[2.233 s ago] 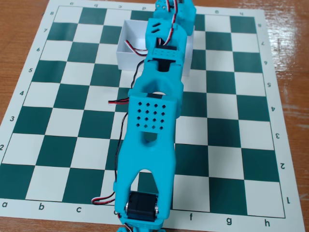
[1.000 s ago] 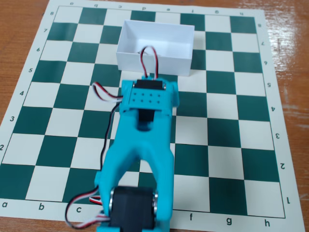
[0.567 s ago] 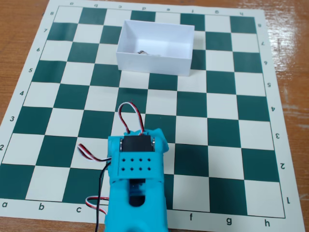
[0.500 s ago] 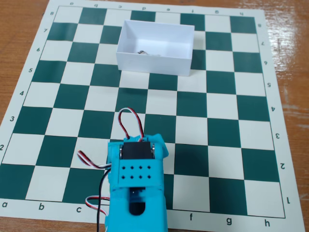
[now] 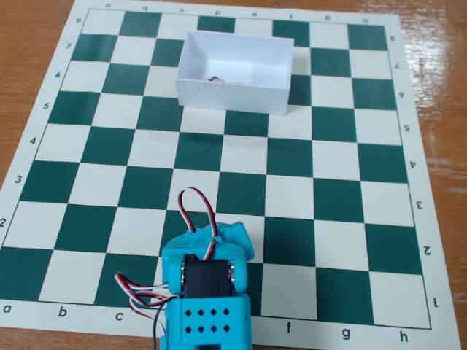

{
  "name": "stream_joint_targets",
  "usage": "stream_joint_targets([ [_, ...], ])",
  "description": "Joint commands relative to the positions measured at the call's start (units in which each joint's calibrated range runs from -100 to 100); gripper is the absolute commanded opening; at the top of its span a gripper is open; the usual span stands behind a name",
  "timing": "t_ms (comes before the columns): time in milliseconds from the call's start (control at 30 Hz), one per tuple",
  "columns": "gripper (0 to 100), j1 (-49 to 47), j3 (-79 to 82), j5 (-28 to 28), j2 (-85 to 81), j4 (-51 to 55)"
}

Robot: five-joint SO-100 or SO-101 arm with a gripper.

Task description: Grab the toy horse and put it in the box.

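Observation:
The white open-topped box (image 5: 232,95) stands on the far part of the chessboard. A tiny grey shape, the toy horse (image 5: 216,78), lies inside the box against its near wall, and that wall hides part of it. The cyan arm (image 5: 208,292) is folded at the near edge of the board, far from the box. Its gripper end (image 5: 222,237) points toward the board, and the fingers are hidden behind the arm's body, so I cannot tell whether they are open. Nothing shows in the gripper.
The green and white chessboard mat (image 5: 343,219) lies on a wooden table (image 5: 29,44). Red, white and black cables (image 5: 197,208) loop above the arm and out to its left side.

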Motion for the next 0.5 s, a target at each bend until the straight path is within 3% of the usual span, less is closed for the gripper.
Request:
stream_joint_targets([
  [0, 0, -0.47, 0.36, 0.05, -1.61, 0.14],
  [467, 0, 1.75, 0.36, -0.29, -1.43, 0.72],
])
